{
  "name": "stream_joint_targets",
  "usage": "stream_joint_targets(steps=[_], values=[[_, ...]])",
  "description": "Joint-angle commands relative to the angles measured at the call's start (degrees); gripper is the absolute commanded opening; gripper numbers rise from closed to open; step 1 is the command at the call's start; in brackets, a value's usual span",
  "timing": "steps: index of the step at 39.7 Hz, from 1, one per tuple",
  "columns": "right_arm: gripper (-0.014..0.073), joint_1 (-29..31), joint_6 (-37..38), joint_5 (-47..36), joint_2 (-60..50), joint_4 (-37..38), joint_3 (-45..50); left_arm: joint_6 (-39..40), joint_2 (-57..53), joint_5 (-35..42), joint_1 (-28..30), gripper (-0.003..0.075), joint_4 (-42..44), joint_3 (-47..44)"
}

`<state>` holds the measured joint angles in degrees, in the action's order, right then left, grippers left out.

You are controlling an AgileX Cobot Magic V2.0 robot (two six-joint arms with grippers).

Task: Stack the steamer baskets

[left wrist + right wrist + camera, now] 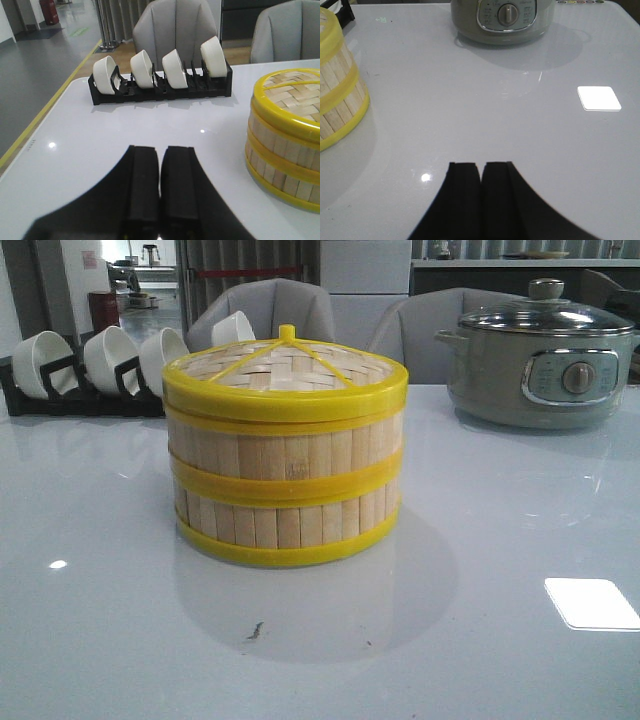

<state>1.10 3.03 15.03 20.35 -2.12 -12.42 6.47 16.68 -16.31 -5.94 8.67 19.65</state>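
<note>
Two steamer baskets (286,495) stand stacked mid-worktop, the lid (286,375) seated on top, yellow rims lined up. No writing shows on them. Bare white worktop (100,620) lies all round the stack. Behind it on the left sits a black rack (160,90) of white bowls (141,68); on the right, a grey electric pot (540,365), its panel lettering too small to read. Left end effector (160,185) and right end effector (481,195) hang closed, empty, well apart from the stack.

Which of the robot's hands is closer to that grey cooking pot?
Right. The right hand points at the pot across bare table; the left hand faces the bowl rack.
</note>
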Motion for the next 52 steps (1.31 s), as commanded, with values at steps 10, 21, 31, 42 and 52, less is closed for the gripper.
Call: stream_joint_targets(steps=[10, 21, 31, 42, 52], values=[[0.0053, 0.4, -0.5, -4.1, 0.2, 0.4, -1.7, 0.2, -7.9, 14.9, 1.3, 0.0090, -4.2, -13.9], [0.0053, 0.4, -0.5, -4.1, 0.2, 0.4, -1.7, 0.5, -14.2, 16.3, 1.3, 0.0090, -4.2, -20.1], [0.0053, 0.4, -0.5, -4.1, 0.2, 0.4, -1.7, 0.5, -17.8, 15.0, 1.2, 0.0090, -3.7, -20.1], [0.0053, 0.4, -0.5, -4.1, 0.3, 0.4, -1.7, 0.5, -17.7, 15.0, 1.0, 0.0090, -3.9, -20.1], [0.0053, 0.4, -0.5, -4.1, 0.3, 0.4, -1.7, 0.5, -17.7, 15.2, 1.0, 0.0090, -4.0, -20.1]])
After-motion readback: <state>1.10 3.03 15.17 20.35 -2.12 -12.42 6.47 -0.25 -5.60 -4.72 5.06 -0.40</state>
